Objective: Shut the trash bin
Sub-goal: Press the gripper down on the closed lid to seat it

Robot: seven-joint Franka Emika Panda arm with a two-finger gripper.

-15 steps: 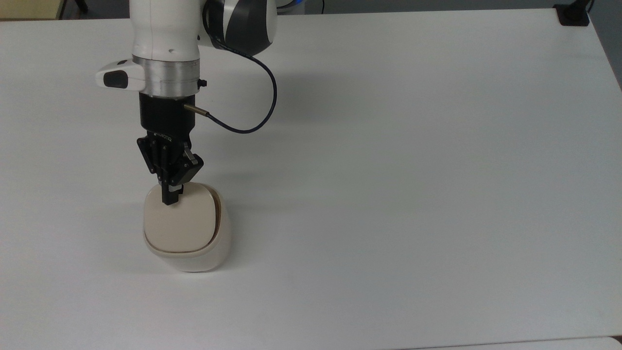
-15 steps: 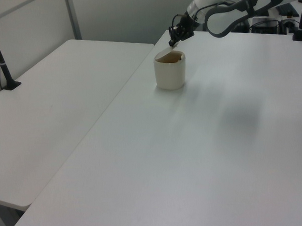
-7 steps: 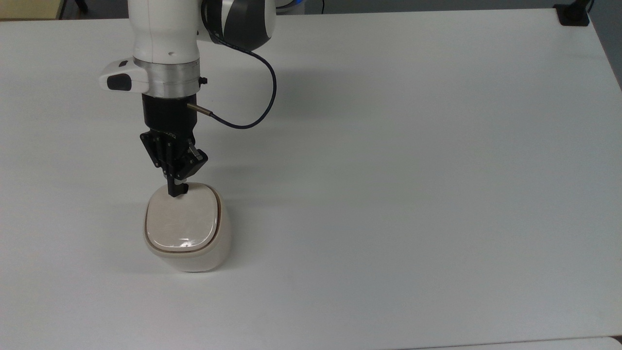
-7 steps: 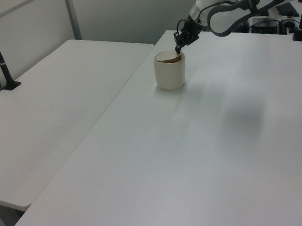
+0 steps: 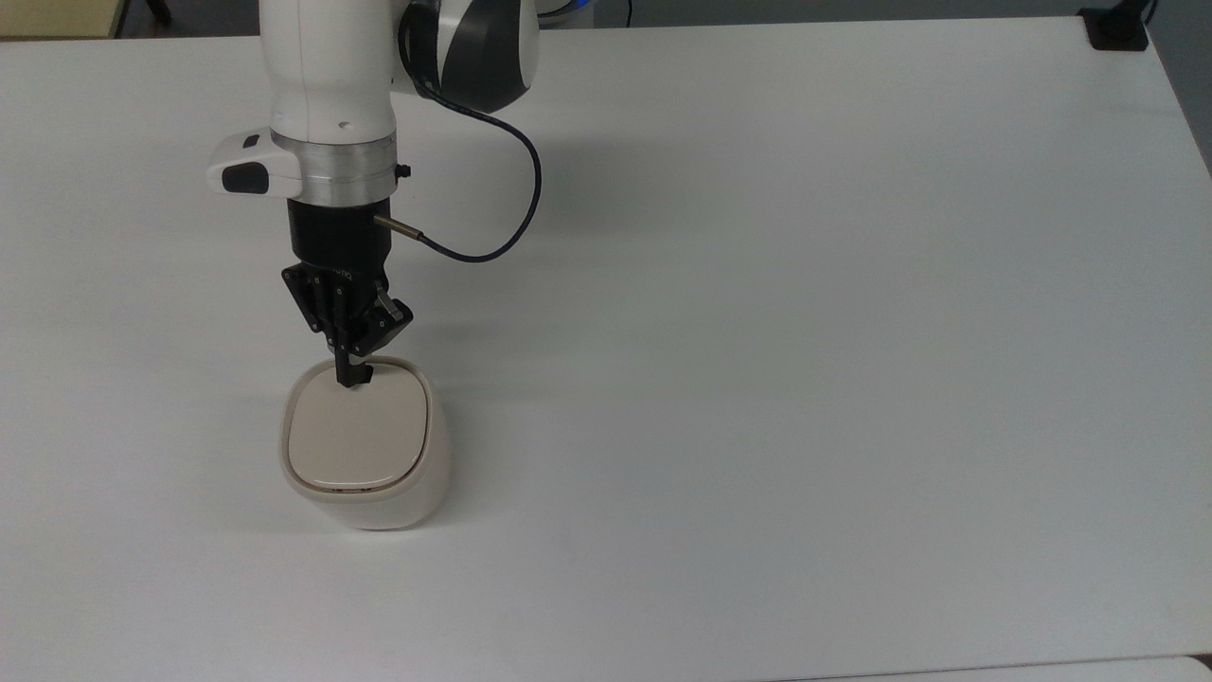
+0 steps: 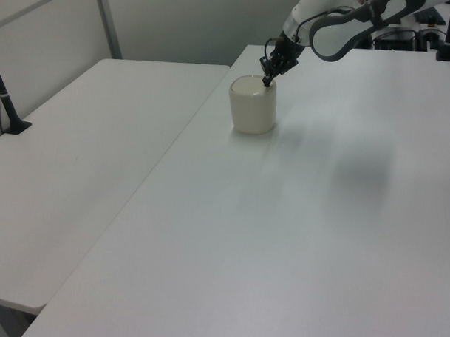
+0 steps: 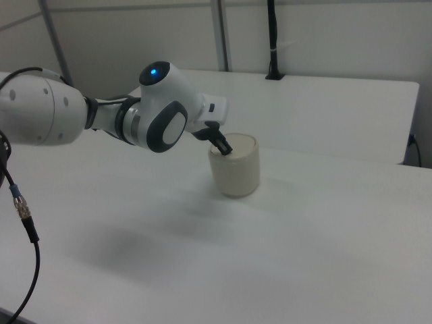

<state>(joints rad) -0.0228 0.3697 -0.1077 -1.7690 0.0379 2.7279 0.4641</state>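
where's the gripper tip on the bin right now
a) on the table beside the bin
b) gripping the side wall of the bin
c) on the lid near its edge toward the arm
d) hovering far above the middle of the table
c: in the top view the gripper has its closed fingertips down on the lid of the trash bin, right at the lid's edge nearest the arm, and the lid lies flat in the rim.

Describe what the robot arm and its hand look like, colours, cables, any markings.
The arm has glossy white rounded shells with dark grey joint covers, and a bare metal ring at the wrist. A small white box with a black face juts from that ring. The hand is black, with small white lettering on its body. A thin dark cable loops from a metal plug on its side. The right view shows a blue light on one joint.
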